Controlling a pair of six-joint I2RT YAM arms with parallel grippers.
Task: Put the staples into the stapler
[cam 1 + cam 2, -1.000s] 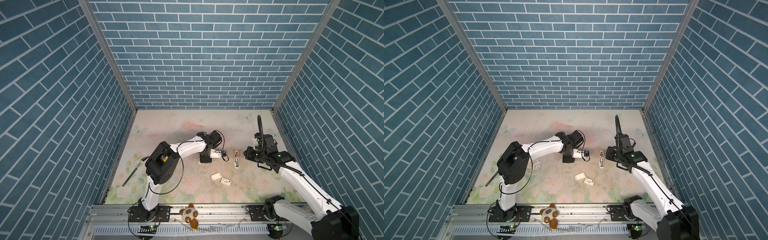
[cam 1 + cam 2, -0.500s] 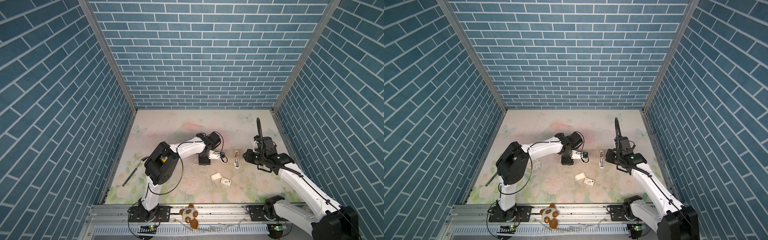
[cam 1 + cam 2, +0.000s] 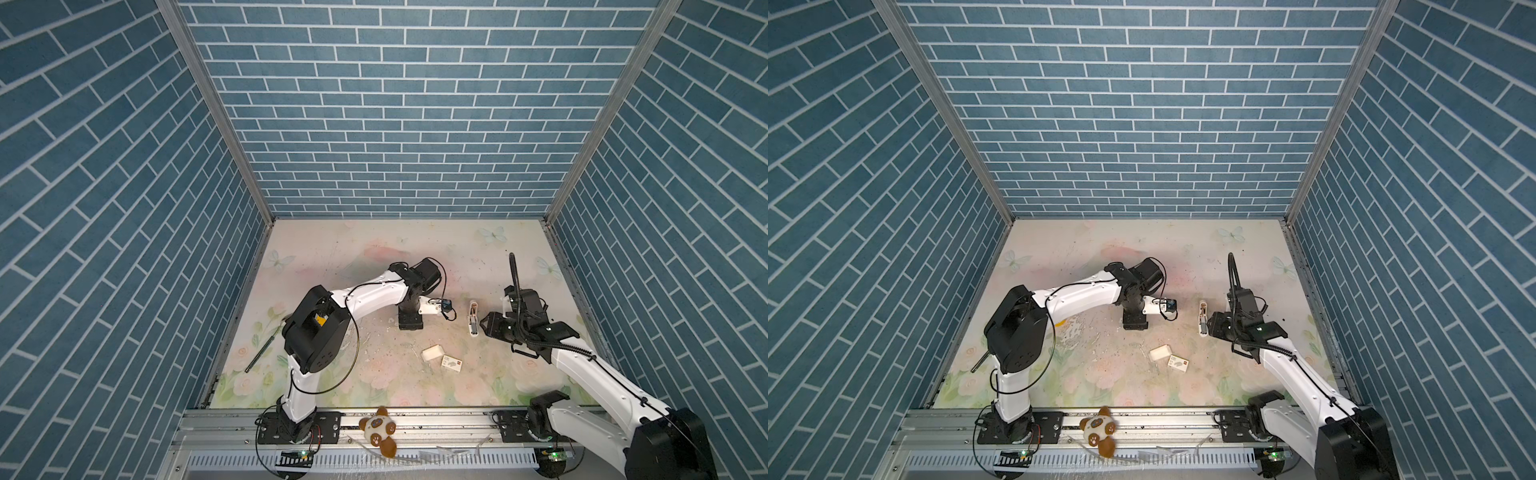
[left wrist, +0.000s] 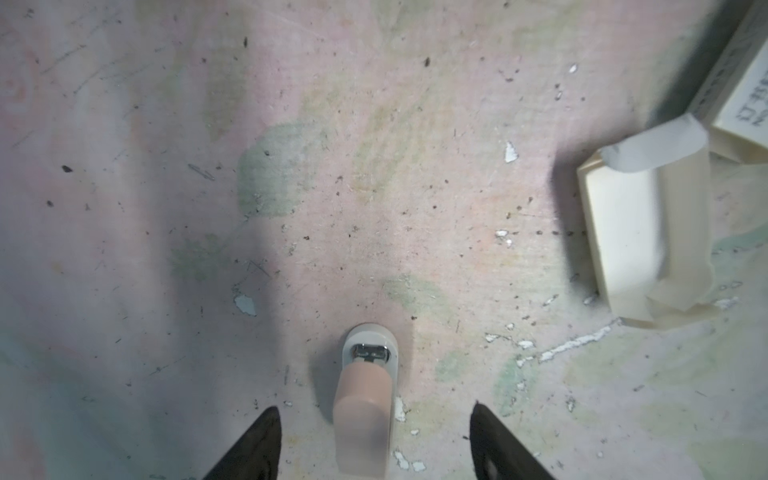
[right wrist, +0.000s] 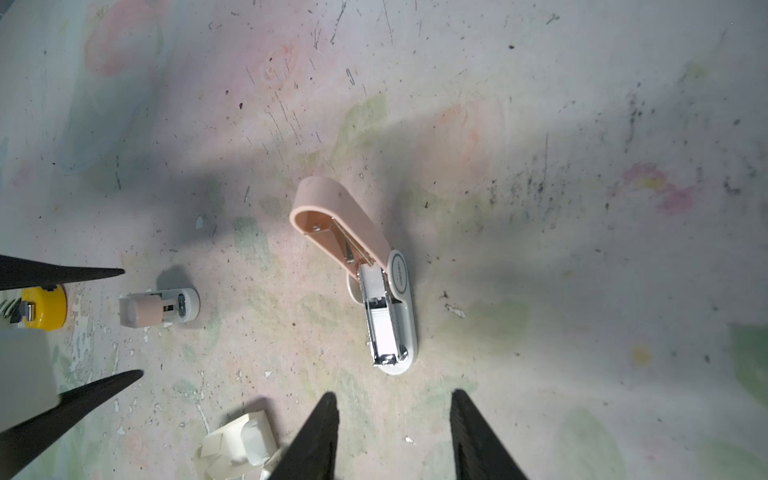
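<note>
Nearest the front edge, right of the middle, the tray (image 3: 432,353) and sleeve (image 3: 451,363) lay just beside each other. I saw no staples in the taped tray, so I could not place the strips. Farther in, the stapler (image 5: 386,299) lay flat with its lid (image 5: 340,216) raised and its metal channel (image 5: 384,332) exposed; whether a strip sat in it I could not tell. The right gripper (image 5: 393,392) hung just short of the channel end, fingers apart and empty. The left gripper (image 4: 374,406) stood left of the stapler, fingers wide, straddling but clear of a small pink-and-white piece (image 4: 365,386) on the desk (image 3: 332,257); a tape measure (image 5: 41,307) lay near it.

Procedure, as I judged it: confirm the channel's contents first. If empty, take a strip by its long sides and lower it level, legs down, while the other gripper braces the base. If loaded, press the lid shut near its free end.

Clearance: the far half toward the back edge was bare and suited retreat. The right edge ran near the right arm (image 3: 590,374); a dark rod (image 3: 262,349) lay by the left edge.
</note>
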